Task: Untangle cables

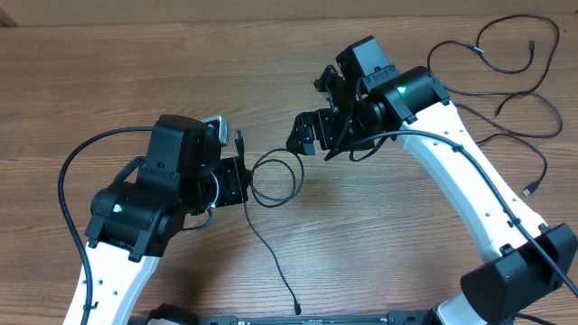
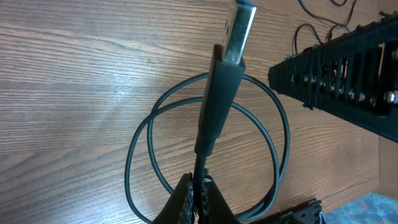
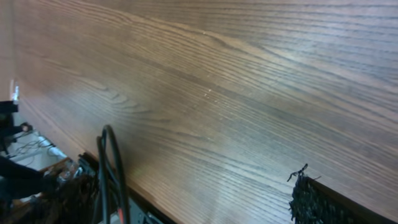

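Two robot arms face each other over a wooden surface (image 1: 108, 72). We see the left fingers (image 2: 186, 202) pressed together on a thin black cable (image 2: 202, 158), pinching it just below its USB plug (image 2: 236, 31), which juts up past the camera. Beyond the pinch the cable hangs in a double loop above the wood, its tail trailing toward the robot's base. The right fingers (image 1: 305, 135) hang spread wide, holding nothing, just beside that loop. More loose cables (image 1: 506, 63) sprawl at the far right, well apart.
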`<move>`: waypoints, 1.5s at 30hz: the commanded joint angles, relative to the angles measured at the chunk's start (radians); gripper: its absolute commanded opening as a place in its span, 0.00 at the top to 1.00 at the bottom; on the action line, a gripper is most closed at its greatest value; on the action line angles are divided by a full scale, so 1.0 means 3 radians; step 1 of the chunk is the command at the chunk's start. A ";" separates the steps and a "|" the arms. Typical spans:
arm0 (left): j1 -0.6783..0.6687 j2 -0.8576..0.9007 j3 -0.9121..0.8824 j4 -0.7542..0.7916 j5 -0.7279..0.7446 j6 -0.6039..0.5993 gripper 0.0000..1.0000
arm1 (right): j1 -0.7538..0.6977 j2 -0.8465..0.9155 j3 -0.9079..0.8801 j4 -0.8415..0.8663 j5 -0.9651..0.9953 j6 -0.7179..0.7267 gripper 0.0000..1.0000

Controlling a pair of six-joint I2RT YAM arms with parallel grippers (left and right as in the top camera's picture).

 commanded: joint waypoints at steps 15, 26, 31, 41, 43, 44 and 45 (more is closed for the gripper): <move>-0.0006 0.0011 0.0067 0.0089 0.0028 0.0165 0.96 | 0.0005 0.0004 0.0028 -0.0132 -0.0114 0.0014 0.35; -0.0006 0.0029 0.0067 0.0118 -0.0158 0.0164 0.96 | 0.0102 0.0004 0.0028 -0.0139 -0.0407 -0.0014 0.37; -0.0006 0.0086 0.0069 0.0159 0.0020 0.0165 0.96 | 0.0197 0.0005 0.0028 -0.0144 -0.0226 -0.0023 0.50; -0.0006 0.0092 0.0069 0.0205 0.0161 0.0167 0.96 | 0.0259 0.0029 0.0028 -0.0144 -0.0047 -0.0005 0.85; -0.0006 0.0092 0.0069 0.0203 0.0202 0.0181 0.96 | 0.0259 0.0050 0.0028 -0.0149 0.0074 0.0071 0.90; -0.0006 0.0092 0.0069 0.0203 0.0226 0.0219 0.96 | 0.0259 0.0058 0.0028 -0.0150 0.0151 0.0116 0.91; -0.0006 0.0092 0.0069 0.0201 0.0243 0.0254 0.96 | 0.0259 0.0065 0.0028 -0.0151 0.0268 0.0192 0.92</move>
